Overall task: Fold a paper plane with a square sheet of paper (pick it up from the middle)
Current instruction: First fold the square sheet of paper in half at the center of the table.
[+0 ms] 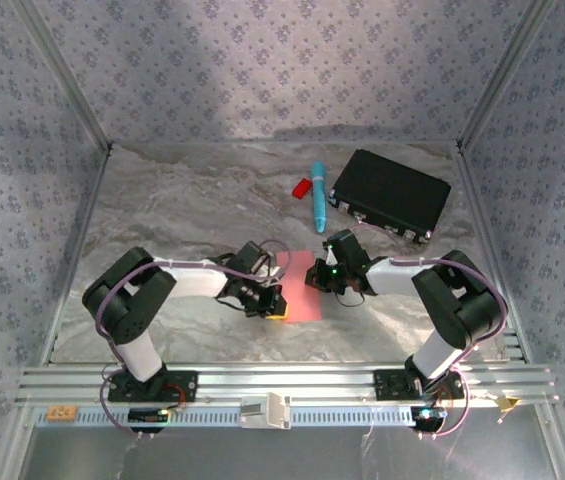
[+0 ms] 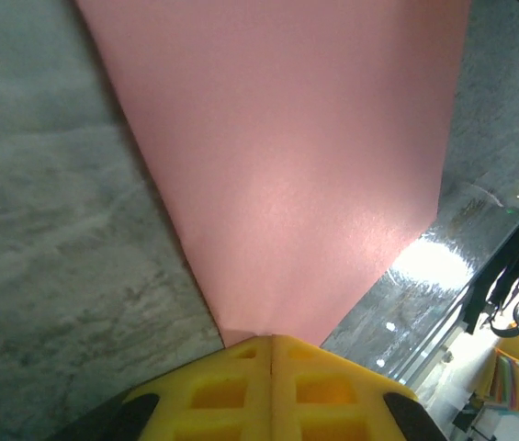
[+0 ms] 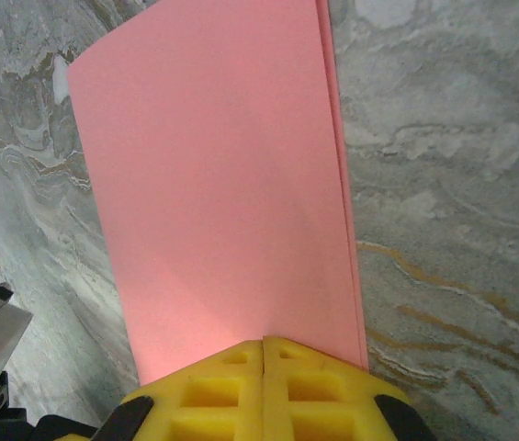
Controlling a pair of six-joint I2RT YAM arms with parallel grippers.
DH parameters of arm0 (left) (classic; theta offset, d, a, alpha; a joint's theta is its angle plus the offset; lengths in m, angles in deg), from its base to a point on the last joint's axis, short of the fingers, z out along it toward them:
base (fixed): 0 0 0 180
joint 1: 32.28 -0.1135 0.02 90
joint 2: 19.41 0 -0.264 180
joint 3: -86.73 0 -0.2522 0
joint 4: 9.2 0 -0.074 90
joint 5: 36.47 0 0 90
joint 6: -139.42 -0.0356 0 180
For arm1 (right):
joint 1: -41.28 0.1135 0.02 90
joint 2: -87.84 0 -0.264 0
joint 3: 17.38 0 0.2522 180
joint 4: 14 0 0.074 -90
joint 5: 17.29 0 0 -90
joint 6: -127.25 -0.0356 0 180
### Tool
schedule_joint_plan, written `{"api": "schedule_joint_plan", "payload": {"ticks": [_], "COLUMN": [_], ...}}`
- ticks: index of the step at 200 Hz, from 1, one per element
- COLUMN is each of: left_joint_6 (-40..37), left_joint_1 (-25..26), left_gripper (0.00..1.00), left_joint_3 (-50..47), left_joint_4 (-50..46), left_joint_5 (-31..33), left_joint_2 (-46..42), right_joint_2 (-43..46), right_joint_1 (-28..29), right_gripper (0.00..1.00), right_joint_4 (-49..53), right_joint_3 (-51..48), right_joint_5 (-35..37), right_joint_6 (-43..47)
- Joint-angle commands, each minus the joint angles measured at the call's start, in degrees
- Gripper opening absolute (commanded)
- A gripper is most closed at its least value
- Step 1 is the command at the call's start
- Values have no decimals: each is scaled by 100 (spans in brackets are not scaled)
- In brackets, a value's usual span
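Note:
The square sheet of paper lies pink-red on the marble table, folded over into a narrow rectangle between my two grippers. Its doubled layers show along the right edge in the right wrist view. My left gripper is shut, its yellow tips down on the paper's near-left edge. My right gripper is shut too, its tips resting on the paper's surface from the right. Nothing shows pinched between either pair of fingers. No finished paper plane is in view.
A blue pen and a small red plastic piece lie behind the paper. A black case sits at the back right. Patterned walls enclose the table; an aluminium rail runs along the near edge.

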State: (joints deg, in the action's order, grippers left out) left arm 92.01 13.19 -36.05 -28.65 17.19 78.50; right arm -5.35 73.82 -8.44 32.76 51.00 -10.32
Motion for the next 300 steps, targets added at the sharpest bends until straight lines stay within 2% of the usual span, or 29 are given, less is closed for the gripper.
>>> {"api": "schedule_joint_plan", "payload": {"ticks": [1, 45, 103, 149, 177, 226, 263, 300], "left_joint_6": [-28, 50, 94, 52, 46, -80, -235, -354], "left_joint_1": [67, 41, 7, 54, 213, 431, 762, 866], "left_gripper": [0, 0, 0, 0, 0, 0, 0, 0], "left_joint_3": [155, 341, 444, -93, -488, -618, -430, -228], "left_joint_4": [-311, -151, 132, 202, 279, -5, -393, -588], "left_joint_5": [174, 239, 303, 169, 530, 1023, 1399, 1631], "left_joint_2": [-285, -405, 112, 89, -244, -672, -815, -1169], "right_joint_2": [-176, -172, -195, -204, -278, -330, -314, -302], "right_joint_1": [-71, -70, -67, -67, -70, -56, -61, -61], "right_gripper": [0, 0, 0, 0, 0, 0, 0, 0], "right_joint_4": [926, 919, 891, 854, 833, 824, 881, 891], "right_joint_3": [-307, -314, -314, -342, -325, -299, -292, -294], "right_joint_5": [528, 529, 506, 518, 536, 539, 562, 546], "right_joint_6": [2, -6, -11, -16, -57, -57, -40, -28]}}
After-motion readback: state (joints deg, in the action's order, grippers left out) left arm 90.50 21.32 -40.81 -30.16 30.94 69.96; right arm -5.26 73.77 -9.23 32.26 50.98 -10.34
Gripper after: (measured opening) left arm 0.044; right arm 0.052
